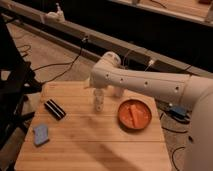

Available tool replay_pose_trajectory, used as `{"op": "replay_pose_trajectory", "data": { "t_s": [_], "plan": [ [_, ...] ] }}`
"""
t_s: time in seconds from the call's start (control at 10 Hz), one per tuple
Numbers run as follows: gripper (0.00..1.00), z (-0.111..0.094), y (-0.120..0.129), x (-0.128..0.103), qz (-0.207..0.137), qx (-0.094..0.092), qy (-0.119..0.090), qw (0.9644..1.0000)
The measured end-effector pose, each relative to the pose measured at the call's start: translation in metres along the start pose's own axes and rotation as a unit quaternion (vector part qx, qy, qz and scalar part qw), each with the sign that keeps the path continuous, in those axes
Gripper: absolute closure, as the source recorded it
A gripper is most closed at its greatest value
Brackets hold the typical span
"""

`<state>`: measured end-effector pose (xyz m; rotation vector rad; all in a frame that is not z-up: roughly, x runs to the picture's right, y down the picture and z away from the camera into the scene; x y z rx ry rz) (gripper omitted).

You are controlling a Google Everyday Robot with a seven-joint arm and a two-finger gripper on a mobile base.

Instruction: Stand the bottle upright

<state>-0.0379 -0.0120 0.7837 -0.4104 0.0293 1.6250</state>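
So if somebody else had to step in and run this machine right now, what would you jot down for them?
Pincer: at the end of the white arm, well above the wooden table, with no bottle at it.
Bottle: none seen standing upright on the table, left of the orange plate.
Done: no bottle set upright yet.
Left: grip the bottle, stand it upright, let go, lift the arm away, check the bottle stands alone.
Also there: black bar, blue sponge.

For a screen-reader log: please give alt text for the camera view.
A white robot arm's gripper reaches down over a wooden table. Nearby lie an orange plate, a black rectangular block and a blue sponge.
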Motion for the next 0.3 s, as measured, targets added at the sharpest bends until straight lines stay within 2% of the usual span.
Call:
{"op": "replay_pose_trajectory", "data": {
  "t_s": [0.2,0.3],
  "plan": [
    [0.20,-0.0009,0.0011,0.0028,0.016,-0.043,0.027,0.9986],
    [0.20,-0.0036,0.0007,0.0019,0.028,-0.067,0.037,0.9967]
  ]
}}
